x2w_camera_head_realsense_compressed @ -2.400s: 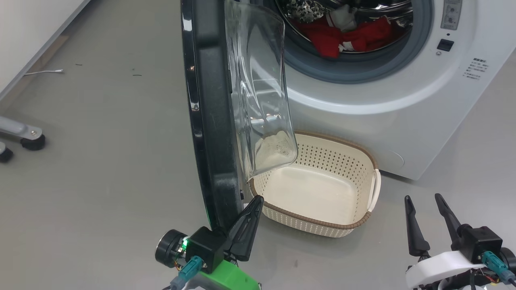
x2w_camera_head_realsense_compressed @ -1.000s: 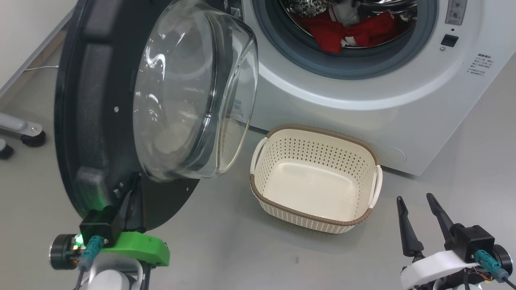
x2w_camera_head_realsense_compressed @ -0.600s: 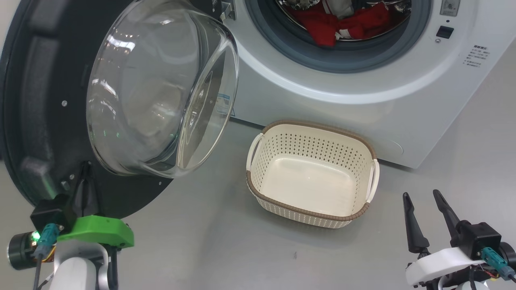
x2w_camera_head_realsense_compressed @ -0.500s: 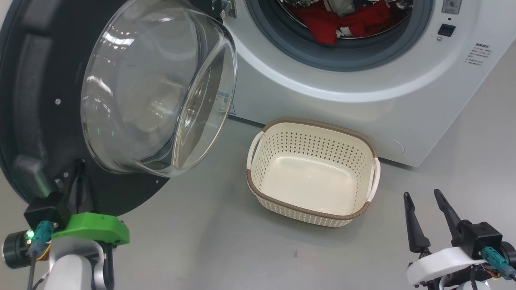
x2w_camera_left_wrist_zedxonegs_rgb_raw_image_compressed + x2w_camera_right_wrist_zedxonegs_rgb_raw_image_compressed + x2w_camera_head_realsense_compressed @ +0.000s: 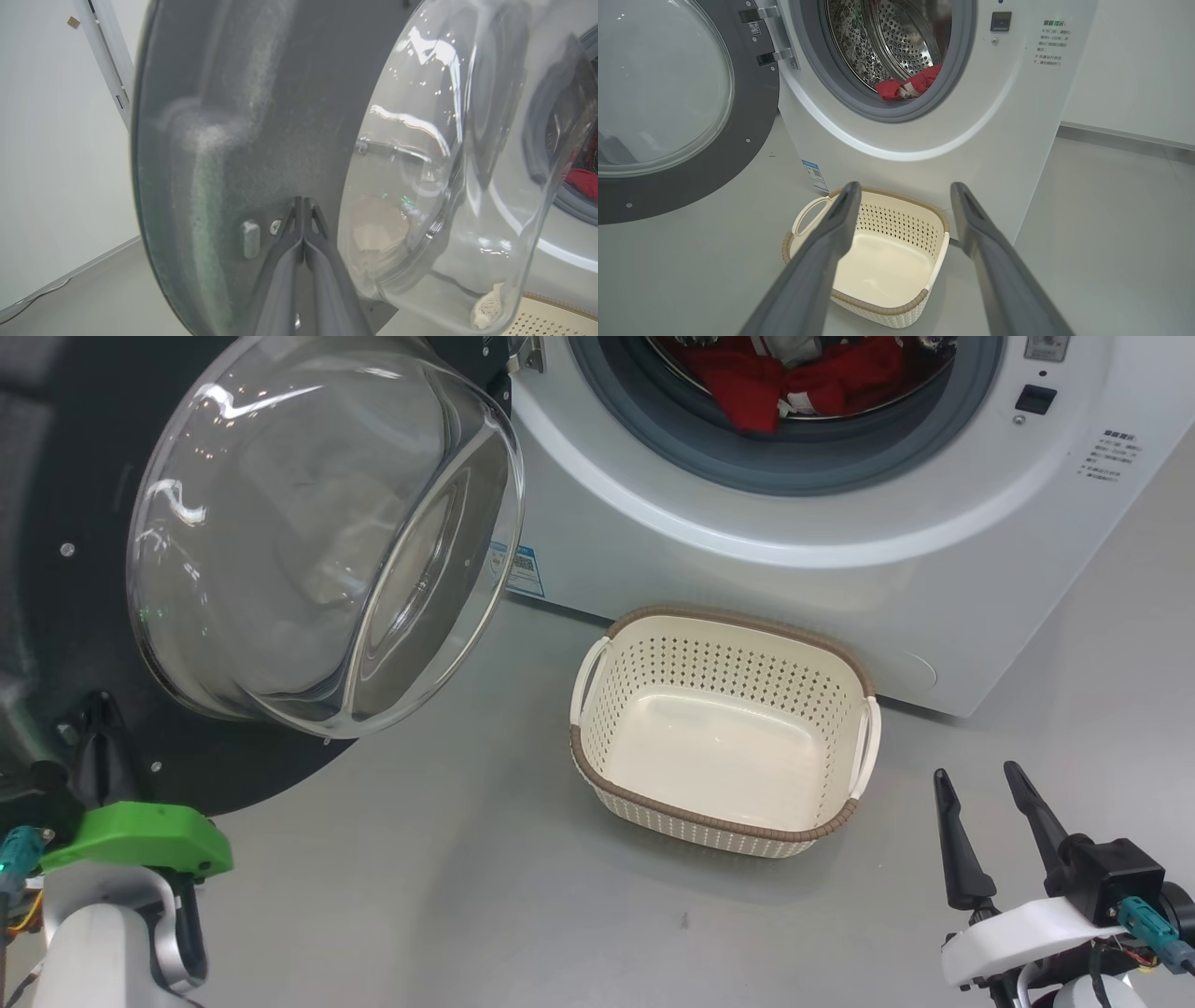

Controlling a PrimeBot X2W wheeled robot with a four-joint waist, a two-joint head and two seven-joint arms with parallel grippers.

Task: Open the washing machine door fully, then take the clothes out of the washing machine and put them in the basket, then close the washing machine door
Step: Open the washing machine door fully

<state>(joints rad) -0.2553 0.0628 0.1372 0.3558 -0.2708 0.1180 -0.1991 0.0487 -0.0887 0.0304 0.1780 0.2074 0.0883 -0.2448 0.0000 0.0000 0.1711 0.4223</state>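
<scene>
I logged: left claw (image 5: pixel 302 203) pressed together, tips on washing machine door (image 5: pixel 308 541) inner face, presumably for pushing. Right claw (image 5: pixel 973 773) spread, empty, parked near basket (image 5: pixel 719 616).

Looks like a test room: washing machine (image 5: pixel 747 569) on grey floor (image 5: pixel 467 896), white walls (image 5: pixel 1134 70).

Door (image 5: pixel 308 541) wide left; washing machine (image 5: pixel 747 569) mouth unobstructed; basket (image 5: pixel 719 672) below.

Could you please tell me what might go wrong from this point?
The shut left gripper rests its tips on the door, close to the glass bowl; it may slip and knock the glass. The basket below the washing machine opening is small, so clothes pulled out may fall beside it.
</scene>
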